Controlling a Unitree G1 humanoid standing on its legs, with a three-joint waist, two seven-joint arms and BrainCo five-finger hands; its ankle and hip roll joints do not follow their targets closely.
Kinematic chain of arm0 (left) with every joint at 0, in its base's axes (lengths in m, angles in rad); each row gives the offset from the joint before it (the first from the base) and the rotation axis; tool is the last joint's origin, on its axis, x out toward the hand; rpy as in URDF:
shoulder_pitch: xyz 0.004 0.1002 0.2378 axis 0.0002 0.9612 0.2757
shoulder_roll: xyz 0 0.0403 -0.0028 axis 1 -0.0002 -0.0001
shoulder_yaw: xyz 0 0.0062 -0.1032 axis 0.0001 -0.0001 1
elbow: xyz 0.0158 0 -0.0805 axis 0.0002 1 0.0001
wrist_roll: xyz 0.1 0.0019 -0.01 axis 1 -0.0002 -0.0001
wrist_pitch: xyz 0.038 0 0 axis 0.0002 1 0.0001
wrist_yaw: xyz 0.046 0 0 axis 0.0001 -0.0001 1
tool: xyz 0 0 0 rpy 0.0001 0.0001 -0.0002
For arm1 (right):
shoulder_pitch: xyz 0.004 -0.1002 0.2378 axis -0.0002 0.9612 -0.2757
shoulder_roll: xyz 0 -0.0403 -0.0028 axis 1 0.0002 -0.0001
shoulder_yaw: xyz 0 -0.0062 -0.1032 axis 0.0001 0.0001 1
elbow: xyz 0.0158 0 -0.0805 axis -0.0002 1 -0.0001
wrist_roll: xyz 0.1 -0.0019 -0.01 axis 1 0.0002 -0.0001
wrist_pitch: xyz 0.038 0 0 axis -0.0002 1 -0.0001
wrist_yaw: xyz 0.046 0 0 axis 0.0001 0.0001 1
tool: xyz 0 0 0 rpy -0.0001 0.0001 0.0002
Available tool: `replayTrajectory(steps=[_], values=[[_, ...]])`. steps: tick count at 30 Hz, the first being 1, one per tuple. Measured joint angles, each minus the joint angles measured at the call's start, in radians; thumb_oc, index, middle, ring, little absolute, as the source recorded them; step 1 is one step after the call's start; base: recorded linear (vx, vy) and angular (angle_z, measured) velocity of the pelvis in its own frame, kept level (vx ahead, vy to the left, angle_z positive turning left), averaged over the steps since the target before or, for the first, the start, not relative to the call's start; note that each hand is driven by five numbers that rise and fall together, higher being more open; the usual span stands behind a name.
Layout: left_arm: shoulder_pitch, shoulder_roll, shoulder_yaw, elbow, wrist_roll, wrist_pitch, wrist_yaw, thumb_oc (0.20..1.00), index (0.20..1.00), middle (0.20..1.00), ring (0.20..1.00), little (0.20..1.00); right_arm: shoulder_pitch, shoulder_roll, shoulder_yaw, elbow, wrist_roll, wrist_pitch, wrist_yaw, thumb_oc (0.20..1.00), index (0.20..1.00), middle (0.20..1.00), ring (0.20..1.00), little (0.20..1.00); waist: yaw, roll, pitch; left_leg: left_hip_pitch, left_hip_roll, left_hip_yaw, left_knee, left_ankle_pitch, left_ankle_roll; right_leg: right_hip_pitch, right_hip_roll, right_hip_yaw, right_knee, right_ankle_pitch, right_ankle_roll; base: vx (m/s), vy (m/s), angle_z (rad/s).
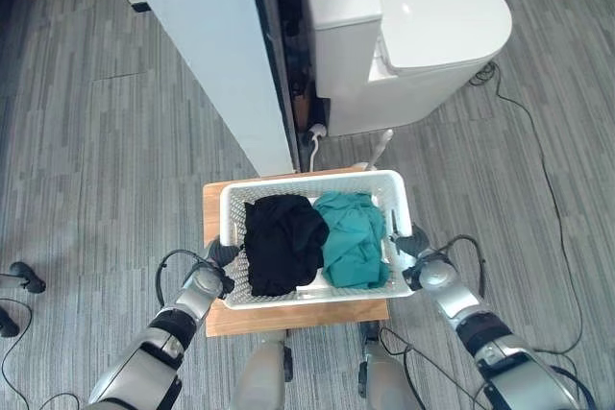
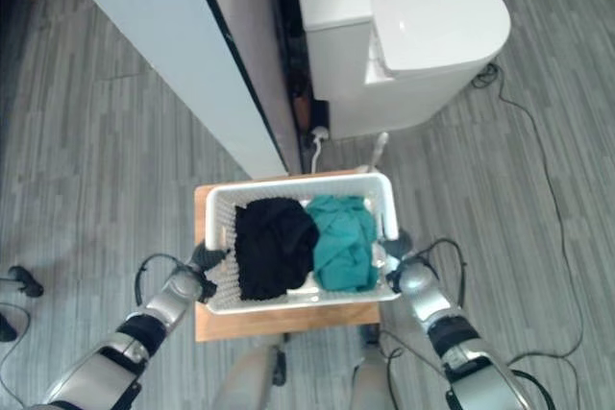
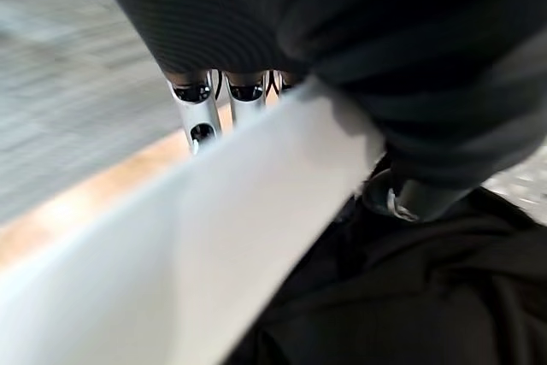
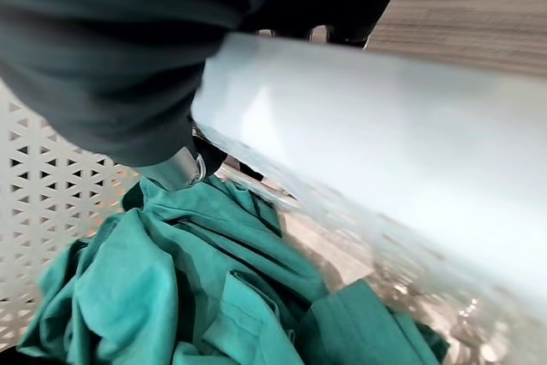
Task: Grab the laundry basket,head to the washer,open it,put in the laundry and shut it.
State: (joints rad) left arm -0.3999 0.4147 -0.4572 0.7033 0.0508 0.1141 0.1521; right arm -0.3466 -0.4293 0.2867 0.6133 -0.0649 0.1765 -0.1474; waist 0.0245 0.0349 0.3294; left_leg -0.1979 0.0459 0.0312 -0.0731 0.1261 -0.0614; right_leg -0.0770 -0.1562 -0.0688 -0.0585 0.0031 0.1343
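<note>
Left hand: we saw the left hand at the basket's left short side, its fingers hooked down outside the rim and its thumb inside against the dark cloth, so it was clamped on the rim.
Right hand: the right hand sat at the opposite short side; in its wrist view we saw the rim pass under the hand with the thumb inside, so we took it as gripping that rim too.
Arms: both forearms reached forward from below, one to each end of the basket.
Laundry basket: the white perforated laundry basket rested on a small wooden table, its long axis running left to right between the two hands, open top facing up.
Contents: a black garment filled the left half and a teal garment the right half, the two touching in the middle.
Surroundings: beyond the basket we saw a white toilet and a pale blue-white panel on grey plank floor.
</note>
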Motion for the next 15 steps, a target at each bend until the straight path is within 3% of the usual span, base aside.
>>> replayTrajectory(steps=[8, 12, 15], values=[[0.117, 0.053, 0.017, -0.300, 0.121, -0.004, -0.102, 0.200, 0.200, 0.200, 0.200, 0.200, 0.189, -0.018, -0.184, -0.179, -0.039, -0.001, 0.087, 0.200, 0.200, 0.200, 0.200, 0.200, -0.010, 0.000, -0.001, 0.115, -0.031, 0.002, -0.008, -0.023, 0.027, 0.126, -0.029, -0.026, -0.014, -0.016, 0.013, 0.06, 0.099, 0.06], [0.125, 0.052, 0.022, -0.339, 0.152, -0.007, -0.133, 0.200, 0.200, 0.200, 0.200, 0.200, 0.220, -0.023, -0.234, -0.210, -0.050, -0.004, 0.112, 0.200, 0.200, 0.200, 0.200, 0.200, -0.028, 0.001, -0.020, 0.147, -0.058, 0.010, -0.016, -0.030, 0.037, 0.140, -0.053, -0.021, -0.010, -0.014, 0.027, -0.04, 0.122, -0.09], [0.126, 0.053, 0.026, -0.343, 0.154, -0.008, -0.137, 0.200, 0.200, 0.200, 0.200, 0.200, 0.209, -0.028, -0.239, -0.212, -0.050, -0.005, 0.128, 0.200, 0.200, 0.200, 0.200, 0.200, -0.029, 0.002, -0.039, 0.156, -0.067, 0.061, -0.016, -0.036, 0.053, 0.105, -0.072, -0.014, 0.022, -0.010, 0.036, -0.18, 0.062, -0.45]])
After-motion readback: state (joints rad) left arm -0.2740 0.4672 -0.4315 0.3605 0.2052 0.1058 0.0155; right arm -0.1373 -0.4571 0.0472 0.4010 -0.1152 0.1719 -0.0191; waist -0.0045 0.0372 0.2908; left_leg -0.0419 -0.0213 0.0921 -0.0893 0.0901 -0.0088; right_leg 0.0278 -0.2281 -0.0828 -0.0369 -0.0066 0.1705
